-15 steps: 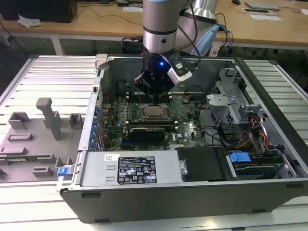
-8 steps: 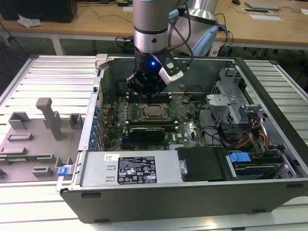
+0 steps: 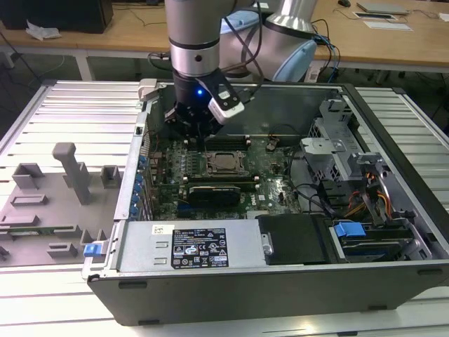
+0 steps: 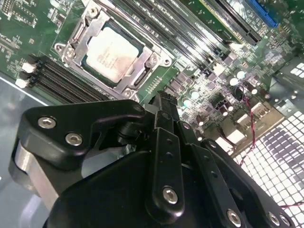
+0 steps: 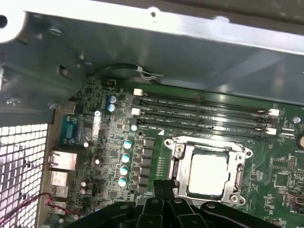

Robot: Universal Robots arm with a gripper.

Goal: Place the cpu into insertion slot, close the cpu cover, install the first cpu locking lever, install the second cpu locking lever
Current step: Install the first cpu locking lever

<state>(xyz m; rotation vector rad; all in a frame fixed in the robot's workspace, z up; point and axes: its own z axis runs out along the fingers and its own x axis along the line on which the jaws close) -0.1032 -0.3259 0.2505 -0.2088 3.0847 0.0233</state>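
Observation:
The cpu [image 4: 111, 54] [image 5: 207, 175], a pale silvery square, lies flat in the insertion slot [image 3: 226, 162] on the green motherboard. The cpu cover [image 4: 76, 45] [image 5: 209, 146], a grey metal frame, lies down around the chip's edges. Thin metal lever rods run along the frame's sides; whether they are latched I cannot tell. My gripper [image 3: 198, 137] [image 4: 164, 98] [image 5: 166, 188] hovers just beside the socket, toward the exterior view's left. Its black fingers are pressed together and hold nothing.
Black memory slots [image 5: 204, 111] run beside the socket. A long black card [image 3: 214, 189] lies in front of it. The power supply [image 3: 203, 246], drive cage [image 3: 351, 161] and case walls [image 5: 156, 52] hem in the board. Grey fixtures [image 3: 70, 175] stand on the table at the exterior view's left.

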